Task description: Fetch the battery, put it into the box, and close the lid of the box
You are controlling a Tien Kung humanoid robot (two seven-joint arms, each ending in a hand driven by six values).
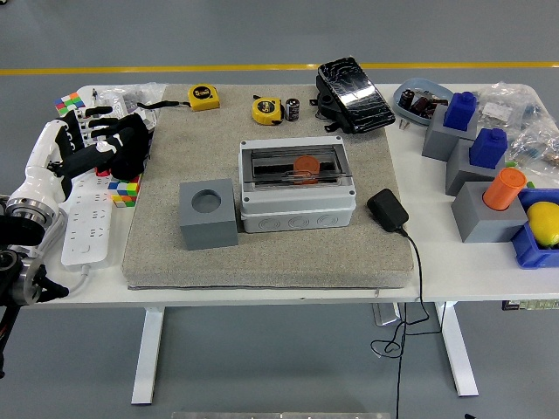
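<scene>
Mid-mat: battery [307, 165] under box [297, 187] lid | left hand [120, 145] well apart, fingers relaxed, empty

A workshop: tape measures [203, 96] (two), concrete floor with yellow line [262, 67].

box [297, 199] – grey, clear lid | battery [307, 165] – orange | mat [262, 253] grey | robot hand [122, 144] black | table [454, 271] white

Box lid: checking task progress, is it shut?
Shut: the clear lid lies flat on the grey box, orange battery visible beneath.
</scene>
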